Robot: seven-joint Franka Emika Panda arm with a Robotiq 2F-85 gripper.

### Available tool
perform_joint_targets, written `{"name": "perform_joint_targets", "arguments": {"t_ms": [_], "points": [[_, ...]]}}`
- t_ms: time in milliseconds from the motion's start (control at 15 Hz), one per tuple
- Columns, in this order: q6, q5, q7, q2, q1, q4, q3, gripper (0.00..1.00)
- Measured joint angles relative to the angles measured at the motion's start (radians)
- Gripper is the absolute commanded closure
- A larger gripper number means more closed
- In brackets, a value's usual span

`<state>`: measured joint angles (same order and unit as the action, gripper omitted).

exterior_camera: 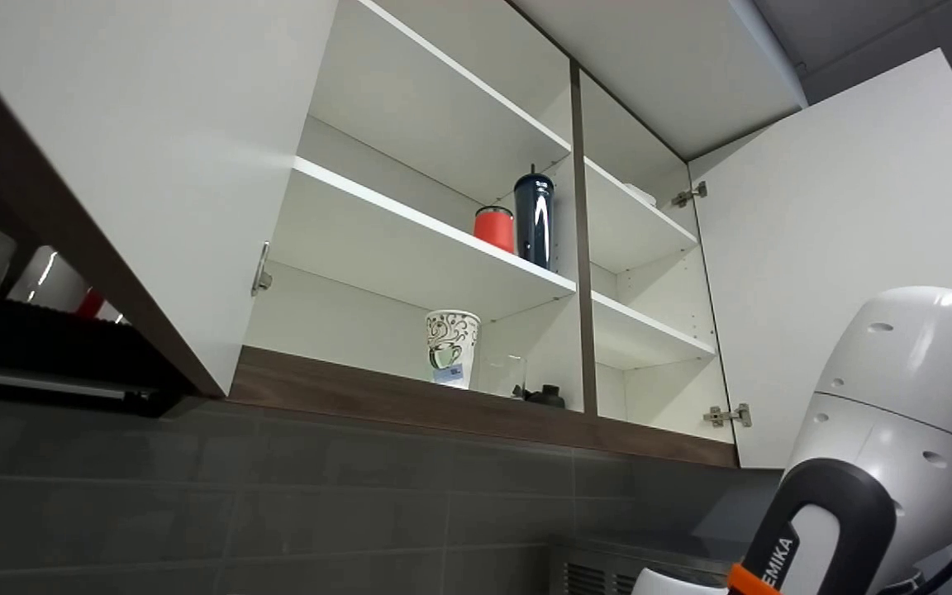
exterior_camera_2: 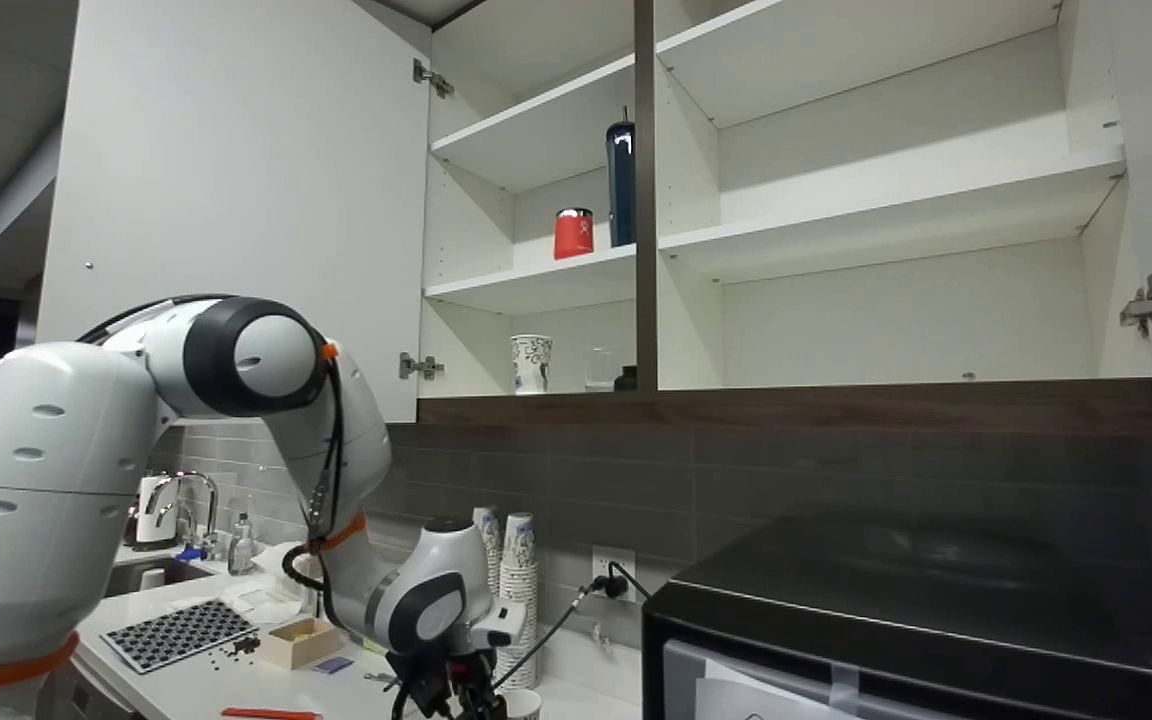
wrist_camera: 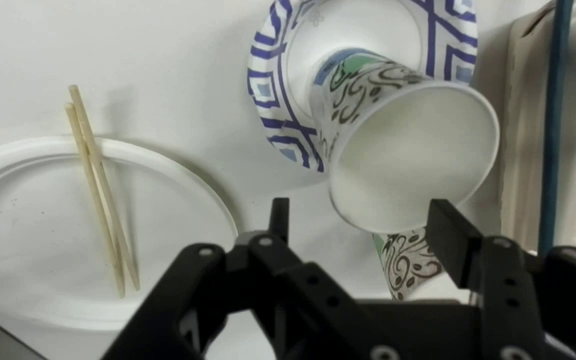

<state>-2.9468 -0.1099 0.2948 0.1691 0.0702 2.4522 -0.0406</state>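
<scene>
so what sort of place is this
Most likely a kitchen, perhaps a shared one: an exterior view shows a sink with a curved faucet, tall stacks of disposable cups, and open wall cabinets.

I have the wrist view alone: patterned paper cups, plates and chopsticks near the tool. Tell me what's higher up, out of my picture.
Observer: A cupboard stands open, higher than the tool.
Operator: Say whether anything in there matches my picture.
Observer: Yes: a patterned paper cup stands upright on the cupboard's bottom.
Operator: Now report what's above it.
Observer: On the shelf above, a red tumbler stands next to a taller dark blue tumbler.
</scene>
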Motion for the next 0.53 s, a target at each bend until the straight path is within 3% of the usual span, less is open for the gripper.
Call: {"name": "perform_joint_targets", "arguments": {"t_ms": [200, 533], "points": [[0.021, -0.007, -0.016, -0.101, -0.005, 0.055, 0.001, 0.00], [0.186, -0.098, -0.166, -0.341, 0.003, 0.156, -0.010, 0.00]]}}
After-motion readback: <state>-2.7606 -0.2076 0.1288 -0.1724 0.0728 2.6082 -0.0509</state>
